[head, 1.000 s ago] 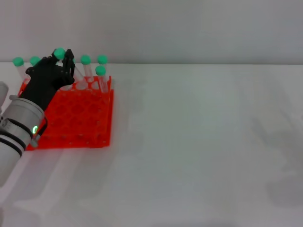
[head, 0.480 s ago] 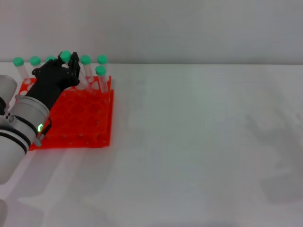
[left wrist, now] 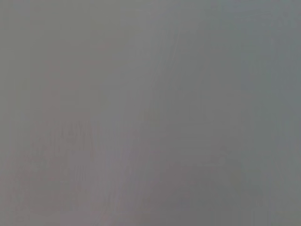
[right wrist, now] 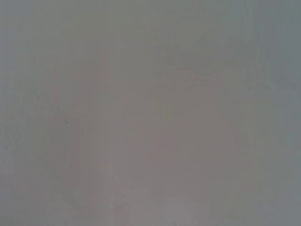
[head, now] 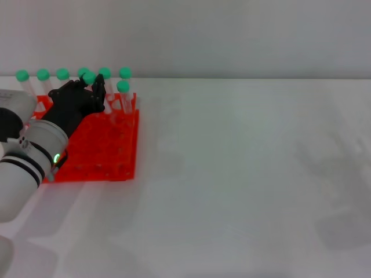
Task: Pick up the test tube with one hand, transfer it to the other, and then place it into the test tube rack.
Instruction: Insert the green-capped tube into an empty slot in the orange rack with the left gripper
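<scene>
The orange-red test tube rack [head: 110, 152] stands at the far left of the white table in the head view. My left gripper [head: 96, 86], on the arm with the green light, is over the rack's back rows. It is shut on a test tube whose green cap [head: 88, 77] shows just at the fingertips; the tube's body is mostly hidden by the fingers. Several other green-capped tubes [head: 122, 87] stand in the rack's back rows. My right gripper is out of view. Both wrist views show only plain grey.
The white table [head: 249, 174] stretches to the right of the rack and in front of it. A pale wall [head: 232, 35] rises behind the table's far edge.
My left gripper has moved right and lower over the rack's back rows, carrying the green-capped tube with it. The tubes at the back left are now uncovered.
</scene>
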### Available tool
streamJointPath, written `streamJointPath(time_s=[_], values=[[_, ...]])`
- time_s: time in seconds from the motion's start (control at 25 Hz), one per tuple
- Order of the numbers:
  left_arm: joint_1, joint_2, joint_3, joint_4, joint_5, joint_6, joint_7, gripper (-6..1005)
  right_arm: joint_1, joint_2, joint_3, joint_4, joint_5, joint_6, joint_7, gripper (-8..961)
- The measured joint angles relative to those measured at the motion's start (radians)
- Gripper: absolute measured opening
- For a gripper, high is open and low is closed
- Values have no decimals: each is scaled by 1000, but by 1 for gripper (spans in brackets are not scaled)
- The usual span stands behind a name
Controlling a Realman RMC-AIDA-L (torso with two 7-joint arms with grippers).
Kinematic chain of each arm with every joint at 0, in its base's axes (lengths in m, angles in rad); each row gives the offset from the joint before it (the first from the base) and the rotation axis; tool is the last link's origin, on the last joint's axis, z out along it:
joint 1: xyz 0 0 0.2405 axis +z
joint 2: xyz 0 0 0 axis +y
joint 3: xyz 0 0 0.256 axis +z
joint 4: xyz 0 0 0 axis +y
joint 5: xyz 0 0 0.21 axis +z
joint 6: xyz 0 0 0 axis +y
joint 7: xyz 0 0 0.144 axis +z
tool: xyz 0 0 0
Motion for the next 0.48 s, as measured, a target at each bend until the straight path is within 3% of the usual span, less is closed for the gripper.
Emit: streamJointPath(time_s=[0.48], values=[[-21,0,0,0,76,66,33,318,0,0,-14,2,3,24,0,875]])
